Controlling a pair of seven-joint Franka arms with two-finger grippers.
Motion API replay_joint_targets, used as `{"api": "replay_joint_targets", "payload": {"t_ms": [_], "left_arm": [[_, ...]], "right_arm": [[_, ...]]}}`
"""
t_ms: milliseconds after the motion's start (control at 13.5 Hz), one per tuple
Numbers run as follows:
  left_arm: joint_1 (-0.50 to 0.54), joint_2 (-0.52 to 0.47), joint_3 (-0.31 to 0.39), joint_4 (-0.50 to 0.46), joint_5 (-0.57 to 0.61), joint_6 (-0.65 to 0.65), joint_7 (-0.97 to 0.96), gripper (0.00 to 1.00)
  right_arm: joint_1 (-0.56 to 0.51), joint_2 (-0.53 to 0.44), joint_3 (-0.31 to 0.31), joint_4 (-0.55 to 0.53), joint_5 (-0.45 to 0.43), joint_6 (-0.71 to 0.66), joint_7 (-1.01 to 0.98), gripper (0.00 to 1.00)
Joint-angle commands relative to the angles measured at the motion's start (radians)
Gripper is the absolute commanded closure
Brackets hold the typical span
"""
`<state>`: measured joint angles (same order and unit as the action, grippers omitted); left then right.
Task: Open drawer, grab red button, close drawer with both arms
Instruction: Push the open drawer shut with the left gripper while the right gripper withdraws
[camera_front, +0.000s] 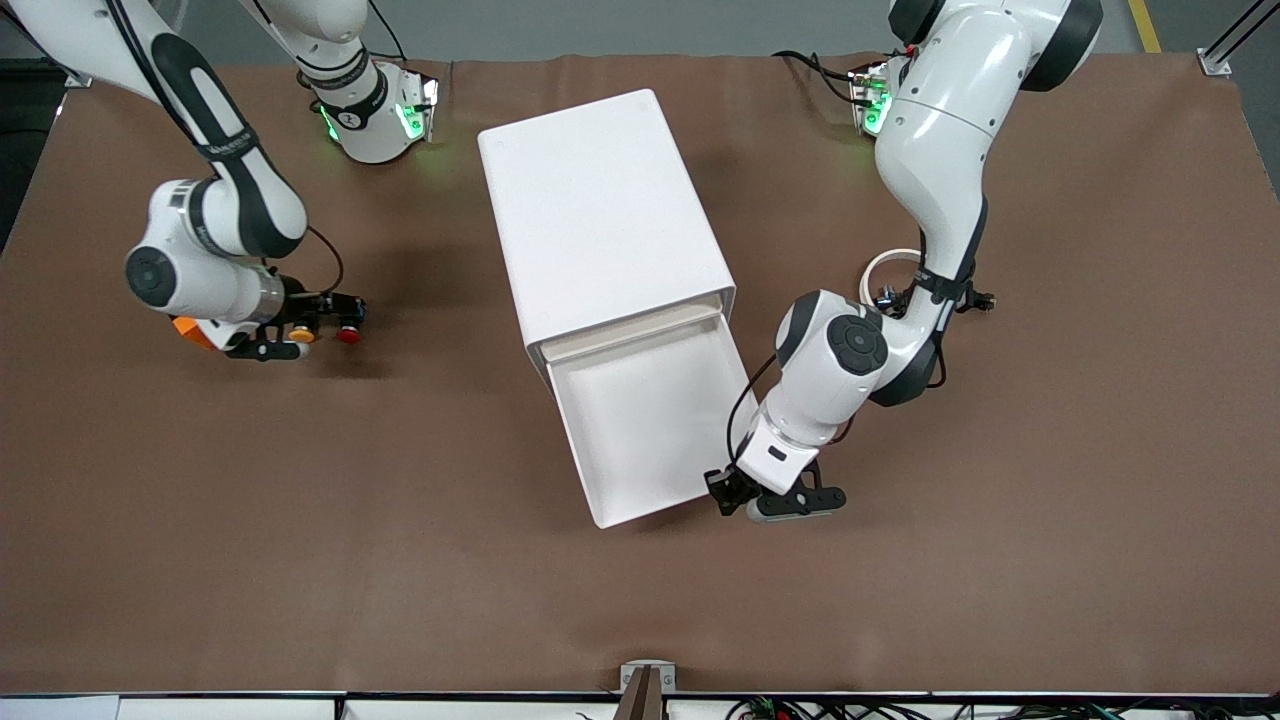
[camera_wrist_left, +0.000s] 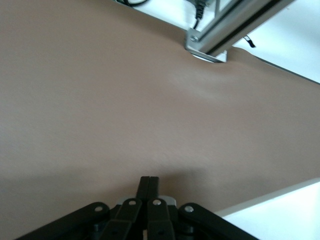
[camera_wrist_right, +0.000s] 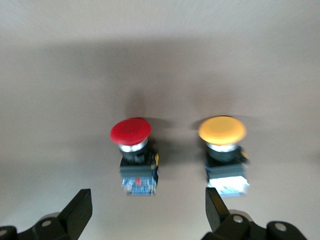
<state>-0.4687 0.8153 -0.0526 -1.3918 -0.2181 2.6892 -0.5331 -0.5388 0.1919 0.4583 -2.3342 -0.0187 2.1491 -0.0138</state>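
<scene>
The right gripper (camera_front: 325, 322), fingers apart, sits low over the small red-capped push button (camera_front: 348, 334) on the brown worktop (camera_front: 300, 520), beside a yellow-capped button (camera_front: 302, 335). The white plastic cabinet's (camera_front: 590, 215) shallow drawer (camera_front: 650, 425) stands pulled out. The left gripper (camera_front: 735, 500), fingers together, is beside the drawer's front corner.

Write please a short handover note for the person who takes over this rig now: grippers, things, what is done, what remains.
Left gripper: jaws shut, holding nothing, beside the front corner of the drawer.
Right gripper: jaws open, by the red button and the yellow button, toward the right arm's end of the table.
Done: the drawer is pulled out of the cabinet.
Left: grab the red button, close the drawer.
</scene>
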Motion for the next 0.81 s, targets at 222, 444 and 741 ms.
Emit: {"api": "replay_joint_targets", "payload": {"t_ms": [222, 444, 741], "left_arm": [[-0.016, -0.021, -0.067, 0.011, -0.089, -0.103, -0.042, 1.0], [-0.036, -0.031, -0.076, 0.011, -0.087, -0.14, -0.08, 1.0], [-0.085, -0.038, -0.078, 0.01, -0.089, -0.17, -0.13, 1.0]], "right_arm": [[0.04, -0.012, 0.02, 0.421, -0.006, -0.496, 0.083, 0.0], [0.08, -0.005, 0.02, 0.635, -0.003, -0.68, 0.117, 0.0], [0.1, -0.002, 0.017, 0.864, -0.003, -0.794, 0.117, 0.0]]}}
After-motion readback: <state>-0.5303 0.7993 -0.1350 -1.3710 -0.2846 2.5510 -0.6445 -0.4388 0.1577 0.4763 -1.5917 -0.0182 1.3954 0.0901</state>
